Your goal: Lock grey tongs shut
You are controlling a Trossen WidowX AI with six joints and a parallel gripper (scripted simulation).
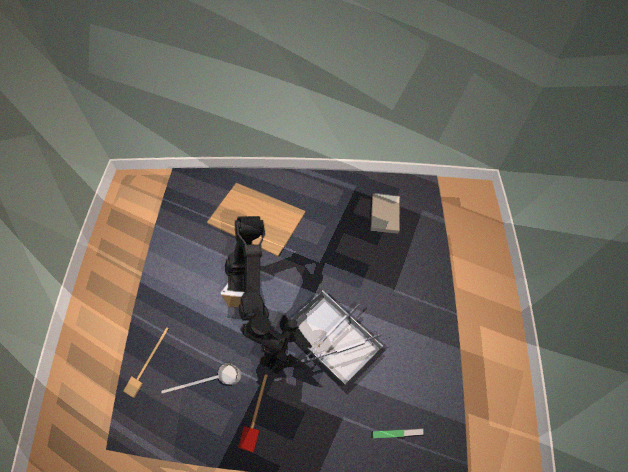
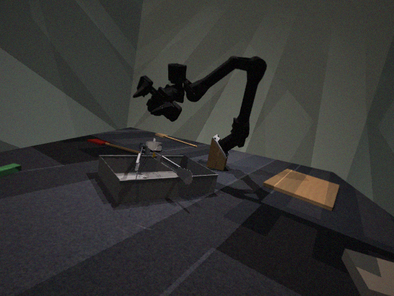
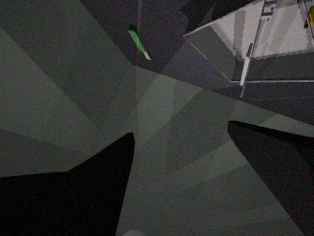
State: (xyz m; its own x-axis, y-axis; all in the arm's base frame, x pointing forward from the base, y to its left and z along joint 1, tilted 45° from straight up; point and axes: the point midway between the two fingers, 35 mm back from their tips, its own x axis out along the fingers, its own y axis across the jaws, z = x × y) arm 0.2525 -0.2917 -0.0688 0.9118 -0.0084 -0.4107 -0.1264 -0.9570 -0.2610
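Observation:
The grey tongs (image 1: 341,323) (image 2: 184,175) (image 3: 246,70) lie spread open across the roasting tin (image 1: 366,365) (image 2: 165,189) (image 3: 280,72), with the hinge end by the rim nearest the arm and a small yellow part (image 2: 154,155) (image 3: 311,17) near it. My gripper (image 2: 153,108) (image 3: 180,131) is open, with nothing between its fingers. It hangs well above the tin, beside its arm-side edge, tilted sideways and not touching the tongs. The wooden board (image 1: 276,223) (image 2: 305,187) lies flat near the arm base, partly hidden by the arm in the top view.
A pale ladle-like tool (image 1: 229,374) (image 2: 154,145), a red-headed tool (image 1: 249,439) (image 2: 96,141) and a wooden tool (image 1: 133,386) (image 2: 162,135) lie beyond the arm. A green-and-white bar (image 1: 388,434) (image 2: 9,169) (image 3: 136,39) and a beige block (image 1: 385,213) (image 2: 376,270) lie apart.

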